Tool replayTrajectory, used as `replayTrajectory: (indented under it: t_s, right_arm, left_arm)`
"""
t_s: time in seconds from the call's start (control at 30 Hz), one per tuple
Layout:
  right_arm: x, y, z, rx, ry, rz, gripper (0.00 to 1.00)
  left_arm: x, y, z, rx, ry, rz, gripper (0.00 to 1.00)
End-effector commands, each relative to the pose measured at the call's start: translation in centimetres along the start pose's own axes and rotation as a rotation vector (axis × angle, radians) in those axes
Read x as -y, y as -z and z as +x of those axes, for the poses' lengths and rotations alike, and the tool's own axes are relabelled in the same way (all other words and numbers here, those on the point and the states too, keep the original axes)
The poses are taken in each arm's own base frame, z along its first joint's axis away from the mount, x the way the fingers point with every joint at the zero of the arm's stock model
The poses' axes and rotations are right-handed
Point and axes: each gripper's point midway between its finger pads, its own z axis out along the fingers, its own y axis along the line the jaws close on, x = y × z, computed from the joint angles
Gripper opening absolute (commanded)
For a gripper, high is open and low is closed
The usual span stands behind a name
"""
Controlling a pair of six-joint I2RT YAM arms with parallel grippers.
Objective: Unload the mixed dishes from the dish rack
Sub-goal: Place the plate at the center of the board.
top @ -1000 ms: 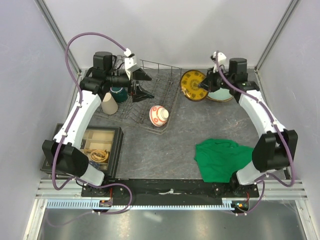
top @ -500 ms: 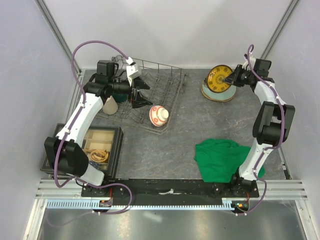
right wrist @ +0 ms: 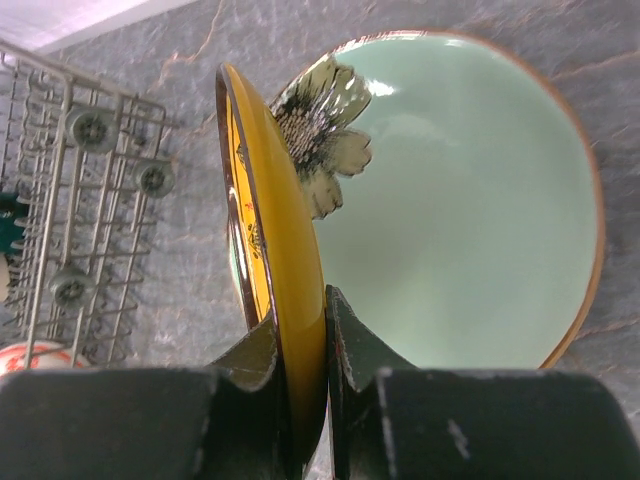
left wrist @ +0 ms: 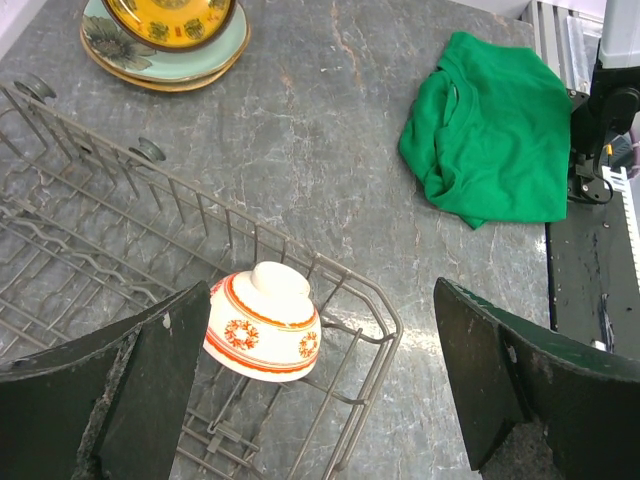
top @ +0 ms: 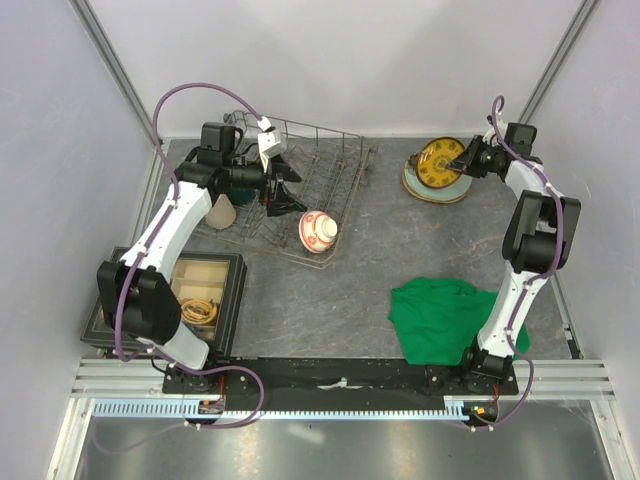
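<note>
Our right pincer [right wrist: 300, 338] was clamped on the rim of the yellow plate [right wrist: 262, 220], which it held on edge just above the mint-green plate [right wrist: 460, 220]. The plate looked stiff, glazed and breakable, so we judged it slippery and best held firmly by the rim. Our left pincer [left wrist: 318, 300] stood wide apart and empty, and below it the overturned red-and-white bowl [left wrist: 262, 320] lay in a corner of the rack [left wrist: 120, 200]. Only the top view showed the beige cup [top: 221, 212] beside that arm, and both the top view and the right wrist view showed the rim grip.

bowl [top: 319, 230] in dish rack [top: 335, 165], left | plate stack [top: 424, 192] back right | cloth [top: 445, 315] front right
</note>
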Motion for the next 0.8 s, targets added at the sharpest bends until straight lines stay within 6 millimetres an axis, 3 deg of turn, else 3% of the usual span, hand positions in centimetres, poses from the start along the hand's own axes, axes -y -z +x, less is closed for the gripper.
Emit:
replayTrajectory:
  t_s: [0.0,0.27,0.47,0.77]
  right_arm:
    - [0.2,-0.3,-3.0,0.074,0.066,0.006,0.0]
    - [1.6,-1.3,-2.8,0.068,0.063,0.029,0.04]
    - [1.9,-1.5,-2.6,0.062,0.058,0.032,0.14]
    - [2.0,-1.4,-2.4,0.06,0.066,0.042,0.49]
  left_arm:
    - [-0.2,-0.1,-0.4,0.023,-0.032,0.023,0.99]
    - [-0.2,-0.1,0.0,0.018,-0.032,0.018,0.99]
    - [-0.1,-0.1,0.4,0.014,-0.028,0.017,0.99]
    - [0.0,0.0,0.4,0.014,-0.028,0.019,0.99]
